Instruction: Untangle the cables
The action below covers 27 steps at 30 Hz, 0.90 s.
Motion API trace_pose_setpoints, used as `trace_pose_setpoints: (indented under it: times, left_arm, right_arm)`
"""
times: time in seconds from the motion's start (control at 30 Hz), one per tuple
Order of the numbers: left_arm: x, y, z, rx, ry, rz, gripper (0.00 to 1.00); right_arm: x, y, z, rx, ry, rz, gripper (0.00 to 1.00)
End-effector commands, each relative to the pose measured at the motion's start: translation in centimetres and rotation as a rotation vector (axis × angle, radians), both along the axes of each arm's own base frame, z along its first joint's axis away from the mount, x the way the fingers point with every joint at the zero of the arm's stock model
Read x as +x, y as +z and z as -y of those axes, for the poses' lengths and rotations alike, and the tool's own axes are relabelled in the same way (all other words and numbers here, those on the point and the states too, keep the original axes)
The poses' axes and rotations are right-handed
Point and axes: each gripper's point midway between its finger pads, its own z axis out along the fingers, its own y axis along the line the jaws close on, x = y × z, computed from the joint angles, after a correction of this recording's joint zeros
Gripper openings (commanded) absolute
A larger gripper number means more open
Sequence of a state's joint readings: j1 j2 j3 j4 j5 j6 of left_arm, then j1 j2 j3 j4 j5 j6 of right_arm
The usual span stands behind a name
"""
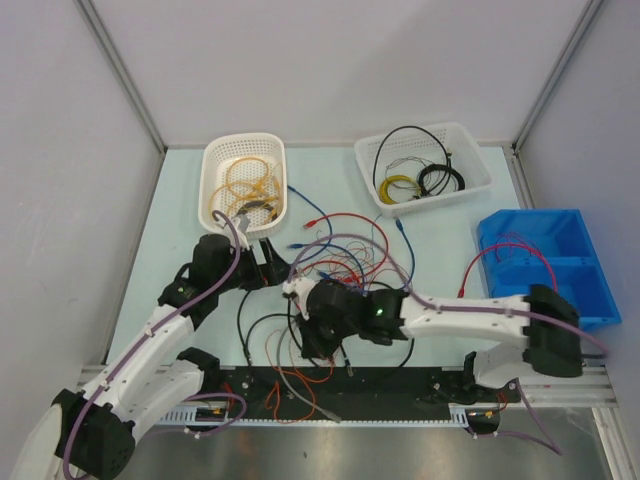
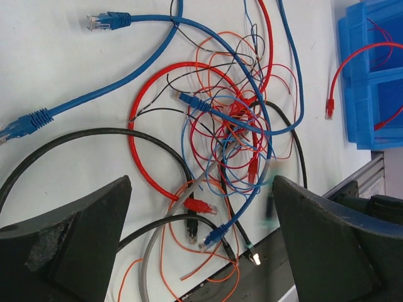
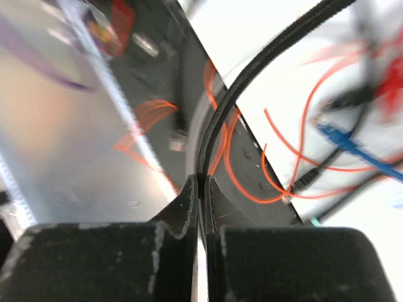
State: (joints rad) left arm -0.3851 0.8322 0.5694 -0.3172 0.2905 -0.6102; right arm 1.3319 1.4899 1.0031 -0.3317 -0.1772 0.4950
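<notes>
At far left on the table (image 1: 180, 200), a white basket (image 1: 245, 141) with coiled orange wire inside. Just nearer than it, the left claw (image 2: 201, 182), spread wide, gripping nothing, poised above the cables (image 1: 345, 262): red, blue, orange and black strands looped through one another at mid-table, blue plug ends lying loose on the tangle's left side. At the tangle's near edge, the right claw (image 3: 201, 182), pressed almost together, pinching a black braided cable (image 3: 271, 56) over the dark rail (image 1: 400, 385), thin orange wire beside it. Farther right, a second white basket (image 1: 480, 186) with black and yellow coils, then a blue bin (image 1: 590, 290) with a red cable draped over its wall.
</notes>
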Motion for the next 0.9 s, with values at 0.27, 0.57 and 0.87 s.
trace_pose_setpoints:
  times: [0.27,0.57,0.87]
  left_arm:
    - [1.4,1.4,0.9,-0.068,0.018,0.027,1.00]
    - [1.0,1.9,1.3,-0.099,-0.010,0.033,1.00]
    - [-1.1,12.3,6.8,-0.433,-0.246,0.533,0.99]
  right_arm:
    - [10.1,31.4,9.7,0.424,-0.367,0.549,0.00]
    - [14.2,46.6,16.4,0.824,-0.569,0.752,0.00]
    - [16.3,49.6,15.9,0.935,-0.617,0.688,0.00]
